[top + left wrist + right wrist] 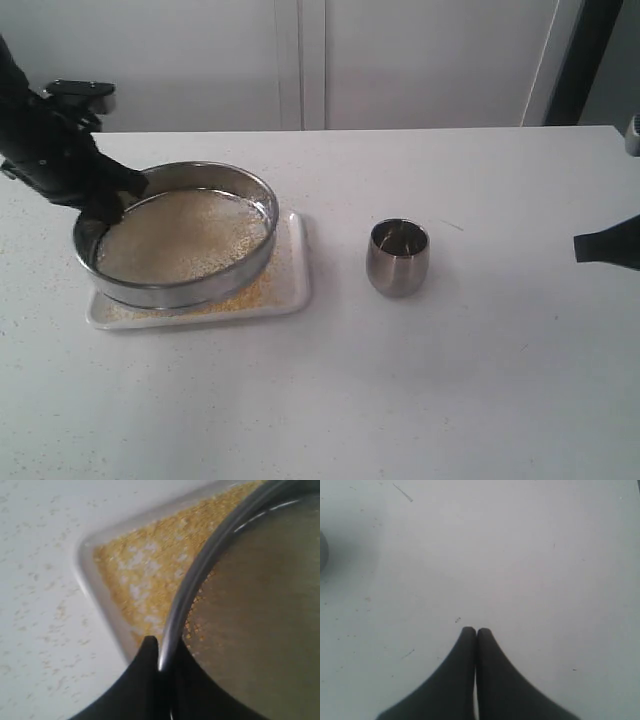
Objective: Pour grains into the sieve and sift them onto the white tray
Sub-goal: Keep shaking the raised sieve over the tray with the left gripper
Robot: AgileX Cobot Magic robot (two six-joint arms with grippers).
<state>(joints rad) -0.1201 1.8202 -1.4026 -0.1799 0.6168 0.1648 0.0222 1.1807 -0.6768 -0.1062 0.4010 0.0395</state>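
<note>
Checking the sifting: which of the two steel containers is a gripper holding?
The wide sieve over the white tray; left gripper clamps its rim. The small cup stands free.

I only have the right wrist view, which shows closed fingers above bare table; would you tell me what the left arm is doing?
Observer: The left gripper is shut on the rim of the sieve.
Operator: Has anything fallen through?
Observer: Yes, golden-yellow grains lie on the white tray under the sieve.
Operator: Where is the cup?
Observer: The steel cup stands upright on the table, apart from the tray.
</note>
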